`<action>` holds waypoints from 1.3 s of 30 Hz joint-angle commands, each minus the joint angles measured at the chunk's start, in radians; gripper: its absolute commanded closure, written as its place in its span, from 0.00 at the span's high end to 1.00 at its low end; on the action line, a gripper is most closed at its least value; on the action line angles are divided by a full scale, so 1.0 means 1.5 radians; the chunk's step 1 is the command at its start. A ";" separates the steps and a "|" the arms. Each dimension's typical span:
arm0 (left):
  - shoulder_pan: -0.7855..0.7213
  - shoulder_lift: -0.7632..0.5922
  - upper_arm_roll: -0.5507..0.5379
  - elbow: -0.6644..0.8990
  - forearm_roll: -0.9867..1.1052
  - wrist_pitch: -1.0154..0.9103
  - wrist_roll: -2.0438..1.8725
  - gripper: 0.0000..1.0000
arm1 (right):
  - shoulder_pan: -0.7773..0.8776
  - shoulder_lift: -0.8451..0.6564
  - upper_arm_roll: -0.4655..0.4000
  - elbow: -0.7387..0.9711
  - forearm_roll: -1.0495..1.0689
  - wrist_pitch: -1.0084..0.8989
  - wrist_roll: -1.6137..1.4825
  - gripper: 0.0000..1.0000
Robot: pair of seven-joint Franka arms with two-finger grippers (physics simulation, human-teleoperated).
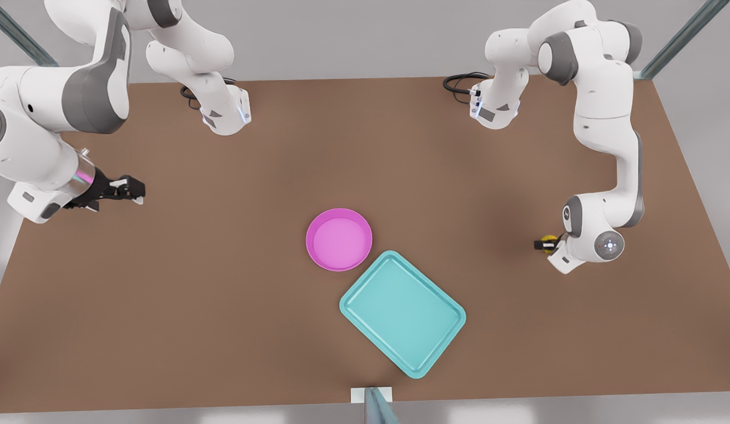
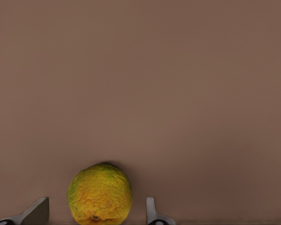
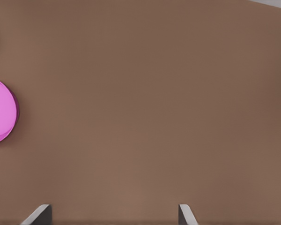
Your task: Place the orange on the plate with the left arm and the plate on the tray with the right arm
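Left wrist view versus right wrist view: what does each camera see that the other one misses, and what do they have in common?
The left wrist view has the orange sitting between the open fingers of the left pincer, with gaps on both sides. The right wrist view has an edge of the pink plate, well away from the open right pincer, which waits with nothing between its fingers. Both views look down on the same brown table.

Orange (image 2: 99,194): rough, dimpled, matt skin. Plate (image 1: 339,239) and tray (image 1: 402,312): smooth, plastic-looking, slight sheen. Bench (image 1: 235,282): matt brown, even.
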 commanded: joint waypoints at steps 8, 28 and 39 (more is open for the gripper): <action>0.006 0.018 0.001 -0.024 -0.004 0.080 0.056 1.00 | 0.000 0.004 -0.001 0.000 0.002 0.000 -0.012 1.00; -0.282 0.057 -0.110 0.275 -0.077 -0.263 -0.529 0.66 | -0.004 0.014 -0.005 0.000 0.004 -0.001 -0.014 1.00; -0.465 0.248 -0.176 0.519 -0.111 -0.070 -0.706 0.67 | -0.004 0.052 -0.006 -0.029 0.044 0.004 -0.010 1.00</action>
